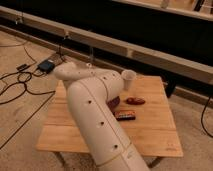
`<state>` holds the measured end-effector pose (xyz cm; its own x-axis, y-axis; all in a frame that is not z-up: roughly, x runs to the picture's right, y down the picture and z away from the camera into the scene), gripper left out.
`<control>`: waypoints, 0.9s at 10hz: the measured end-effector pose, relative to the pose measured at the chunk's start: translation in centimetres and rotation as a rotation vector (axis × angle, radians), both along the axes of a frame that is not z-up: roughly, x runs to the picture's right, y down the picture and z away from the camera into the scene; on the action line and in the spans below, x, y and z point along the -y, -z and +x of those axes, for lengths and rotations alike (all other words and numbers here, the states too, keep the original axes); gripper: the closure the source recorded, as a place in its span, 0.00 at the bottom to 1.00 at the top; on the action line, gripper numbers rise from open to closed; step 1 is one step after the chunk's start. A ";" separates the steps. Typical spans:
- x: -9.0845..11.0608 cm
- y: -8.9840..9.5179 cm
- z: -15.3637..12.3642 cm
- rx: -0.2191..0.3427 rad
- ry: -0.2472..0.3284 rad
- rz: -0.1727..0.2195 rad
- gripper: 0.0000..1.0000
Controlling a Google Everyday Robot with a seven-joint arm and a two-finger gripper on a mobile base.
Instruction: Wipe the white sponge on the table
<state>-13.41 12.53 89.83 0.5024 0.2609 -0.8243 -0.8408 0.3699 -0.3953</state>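
The table (pixel 155 127) has a light bamboo-plank top with a small dark mark (pixel 170 148) at its near right corner. My big cream arm (pixel 95 115) rises from the bottom of the camera view, bends at an elbow (pixel 67 72) and reaches right over the middle of the table. The gripper is hidden behind the arm's far end, near the sliver of the purple bowl (pixel 114 103). The white sponge is not visible; it may be behind the arm.
A white paper cup (pixel 128 79) stands at the table's back. A small red object (pixel 135 100) and a dark snack bar (pixel 125 115) lie right of the arm. Cables and a dark box (pixel 46 65) lie on the floor at left. A long low wall runs behind.
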 end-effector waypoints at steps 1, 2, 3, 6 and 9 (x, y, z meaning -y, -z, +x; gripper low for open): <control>0.4 -0.4 0.4 0.014 -0.018 0.027 0.96; 0.5 -0.4 0.9 0.013 -0.022 0.037 0.96; 0.7 -0.5 1.7 0.008 -0.024 0.044 0.96; 1.7 -1.3 2.2 -0.009 -0.031 0.076 0.96; 2.8 -2.8 -0.2 0.014 -0.015 0.104 0.96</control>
<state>-13.61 9.77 92.64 0.5092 0.3525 -0.7851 -0.8412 0.3966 -0.3676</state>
